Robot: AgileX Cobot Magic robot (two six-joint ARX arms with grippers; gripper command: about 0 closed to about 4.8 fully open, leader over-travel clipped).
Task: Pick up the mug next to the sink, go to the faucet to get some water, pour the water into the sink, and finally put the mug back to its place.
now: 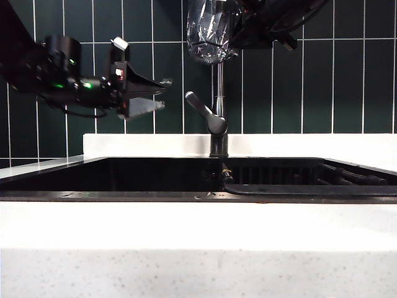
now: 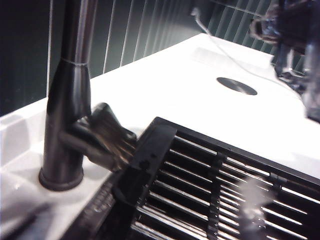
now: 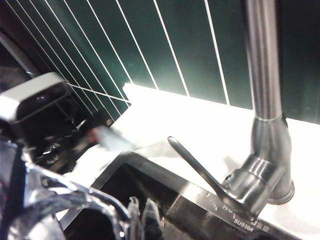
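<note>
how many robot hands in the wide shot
2: left hand, open, in the air left of the faucet; right hand at top, shut on the mug.

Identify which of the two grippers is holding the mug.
The right gripper, high beside the faucet pipe, is shut on the mug. The left gripper, left of the lever, is open and empty.

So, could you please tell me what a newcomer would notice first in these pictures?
The clear glass mug hangs high against the green tiles, by the faucet pipe, gripped by the right gripper. Left of the lever, the left gripper hovers with fingers spread, above the black sink.
</note>
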